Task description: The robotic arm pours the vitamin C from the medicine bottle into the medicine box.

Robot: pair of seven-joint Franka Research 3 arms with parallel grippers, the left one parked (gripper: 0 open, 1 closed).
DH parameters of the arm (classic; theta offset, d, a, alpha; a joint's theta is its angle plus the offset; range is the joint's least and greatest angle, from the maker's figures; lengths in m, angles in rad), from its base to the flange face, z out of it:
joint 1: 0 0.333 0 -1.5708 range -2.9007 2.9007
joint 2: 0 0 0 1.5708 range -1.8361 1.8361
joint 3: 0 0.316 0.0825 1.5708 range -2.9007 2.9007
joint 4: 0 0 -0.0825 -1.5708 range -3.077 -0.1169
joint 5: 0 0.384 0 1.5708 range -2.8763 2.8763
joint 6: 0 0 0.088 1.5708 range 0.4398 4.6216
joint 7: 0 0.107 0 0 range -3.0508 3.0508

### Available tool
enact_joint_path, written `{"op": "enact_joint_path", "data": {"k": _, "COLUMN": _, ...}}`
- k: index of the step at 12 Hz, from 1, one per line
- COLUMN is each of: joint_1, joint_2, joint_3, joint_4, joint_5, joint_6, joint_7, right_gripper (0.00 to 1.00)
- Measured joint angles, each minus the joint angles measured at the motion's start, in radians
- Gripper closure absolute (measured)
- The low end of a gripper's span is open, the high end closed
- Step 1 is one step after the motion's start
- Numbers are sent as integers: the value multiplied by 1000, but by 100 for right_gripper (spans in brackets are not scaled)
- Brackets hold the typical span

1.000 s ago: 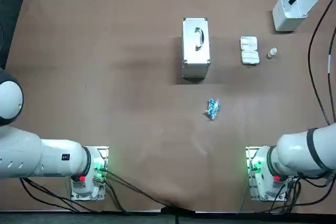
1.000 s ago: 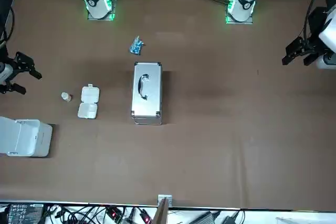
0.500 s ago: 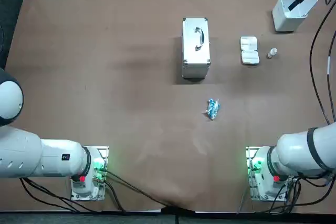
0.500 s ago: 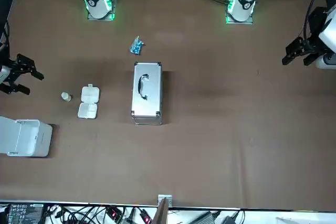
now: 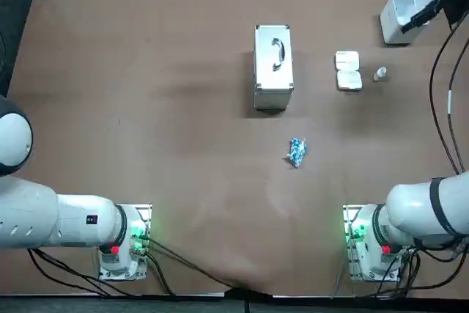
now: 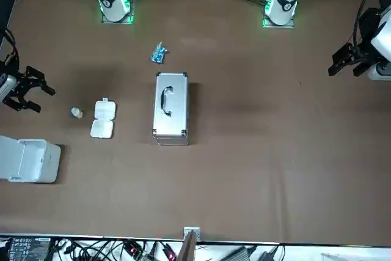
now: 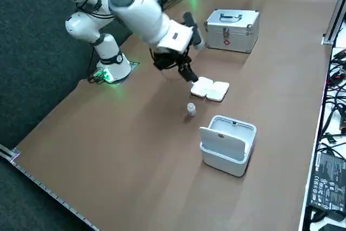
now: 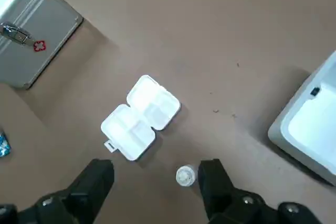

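1. A silver case (image 5: 273,67) stands closed, well apart from the task's things.
2. The medicine box (image 5: 348,71) lies open on the table (image 5: 183,108), its two white halves flat and facing up, between the case and the bottle.
3. The medicine bottle (image 5: 379,74) stands upright just beside the box without touching it, and seems to have a white cap on.
   - It looks small, light and stiff, probably of smooth plastic, so it would tip or skid at a nudge.
   - The best hold is likely across the body below the cap, squarely from both sides.
4. A white bin (image 5: 401,18) sits beyond the bottle with its lid up.
5. The right gripper (image 8: 156,169) hangs above the table near the bottle, its fingers spread wide and holding nothing. In the wrist view the bottle shows close to one finger.
6. Compared with a second ago, the gripper has drifted from the bin's side toward the bottle. The bottle, box, case and bin lie where they were.
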Motion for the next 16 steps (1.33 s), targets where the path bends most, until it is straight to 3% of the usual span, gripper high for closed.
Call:
{"op": "enact_joint_path", "data": {"k": 1, "joint_1": -49, "joint_2": 0, "joint_3": 0, "joint_4": -48, "joint_5": 88, "joint_6": 17, "joint_7": -120, "right_gripper": 0}}
{"op": "enact_joint_path", "data": {"k": 8, "joint_1": -154, "joint_2": 53, "joint_3": -1, "joint_4": -116, "joint_5": 342, "joint_6": 13, "joint_7": -639, "right_gripper": 0}}
{"op": "enact_joint_path", "data": {"k": 16, "joint_1": -271, "joint_2": 188, "joint_3": -1, "joint_4": -144, "joint_5": 537, "joint_6": -118, "joint_7": -998, "right_gripper": 0}}
